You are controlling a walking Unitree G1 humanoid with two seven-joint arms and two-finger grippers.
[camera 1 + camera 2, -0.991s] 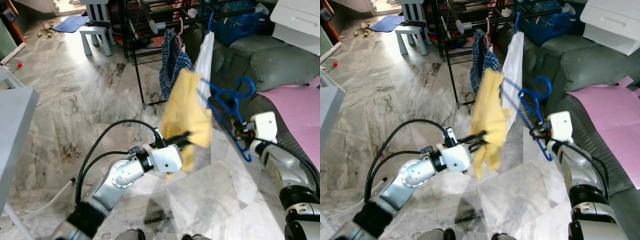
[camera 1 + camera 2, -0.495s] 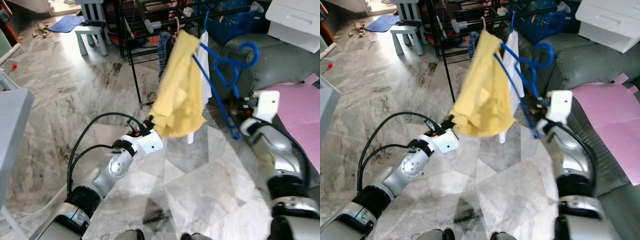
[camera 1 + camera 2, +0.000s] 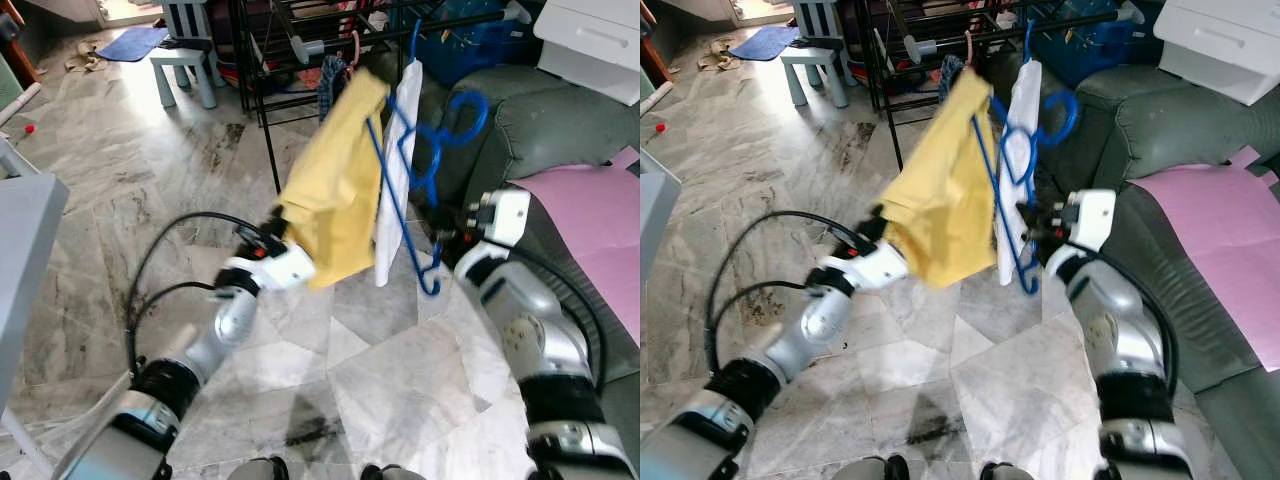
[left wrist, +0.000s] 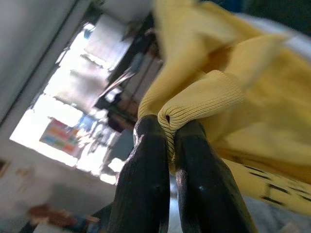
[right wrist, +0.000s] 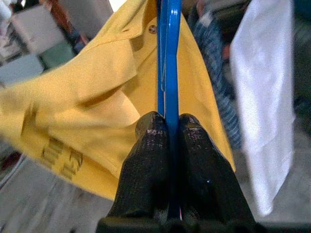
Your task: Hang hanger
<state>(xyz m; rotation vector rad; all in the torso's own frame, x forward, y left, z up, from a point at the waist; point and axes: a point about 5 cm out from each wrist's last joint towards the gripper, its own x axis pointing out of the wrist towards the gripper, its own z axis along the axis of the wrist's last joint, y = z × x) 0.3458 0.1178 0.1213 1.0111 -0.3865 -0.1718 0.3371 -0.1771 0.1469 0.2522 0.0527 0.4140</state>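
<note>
Yellow cotton hangs bunched between the two arms: the yellow shirt [image 3: 335, 190] is beside a mostly bare blue hanger [image 3: 405, 180], held up just in front of the black drying rack [image 3: 290, 60]. The right pincer [image 5: 167, 141] is clenched on the hanger's thin blue bar, and the left pincer [image 4: 167, 145] is clamped on a ribbed hem of the shirt, pulling it out to the side.

To do this step well, the right arm likely needs to seat the hanger in the shirt, then lift the hook clear above a free rail and lower it on squarely, while the left pincer keeps the cloth taut enough not to slide off, yet loose enough not to drag the hanger askew. The white garment [image 3: 398, 150] and the checked blue one [image 3: 950, 72] already on the rack crowd the spot, so a snag seems possible.

The floor [image 3: 150, 190] is pale veined marble, glossy. A grey-green sofa [image 3: 545, 120] with a pink sheet [image 3: 600, 215] stands to the right; a small grey stool [image 3: 185, 50] and a blue mat [image 3: 130, 42] lie farther back.
</note>
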